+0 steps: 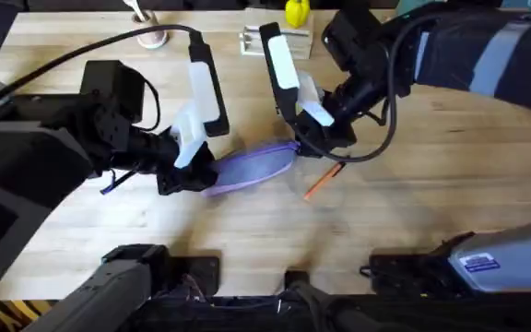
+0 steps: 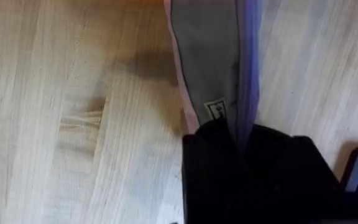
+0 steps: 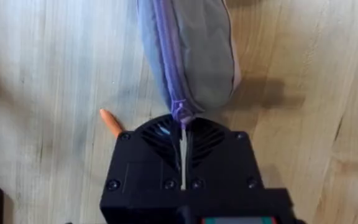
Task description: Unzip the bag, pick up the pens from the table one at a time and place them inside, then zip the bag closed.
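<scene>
Bag lies mid-table, long axis running left to right; you have both ends pinched: left gripper clamped on the left end, right gripper closed on the zipper end. One orange pen lies just beside it, pointing diagonally.

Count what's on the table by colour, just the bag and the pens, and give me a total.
Lilac-purple: 1, the bag, held at both ends by the left gripper and the right gripper.
Orange: 1, the pen beside it.
Total: 2
</scene>
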